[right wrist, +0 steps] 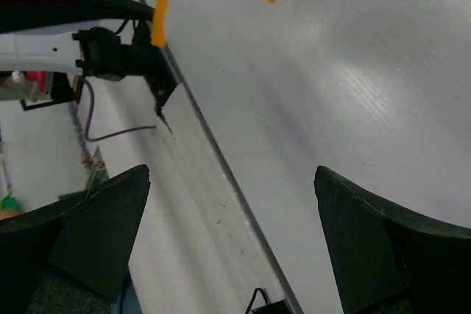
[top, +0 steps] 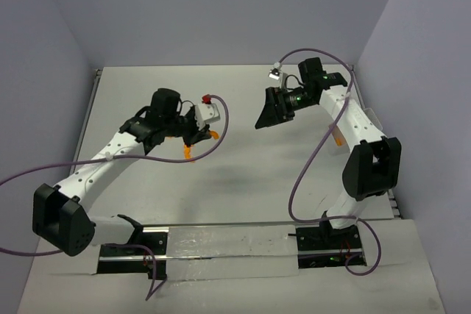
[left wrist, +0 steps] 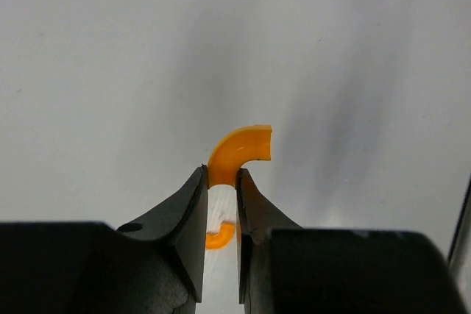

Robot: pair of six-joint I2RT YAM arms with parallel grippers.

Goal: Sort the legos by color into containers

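I see my left end effector (left wrist: 221,175) clamped on a curved orange lego (left wrist: 239,154) over the white surface (left wrist: 103,71), while my right end effector (right wrist: 229,179) hangs with its jaws wide apart.

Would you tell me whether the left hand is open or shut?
Shut. The left hand pinches one end of a curved orange piece between its fingers, seen in the left wrist view.
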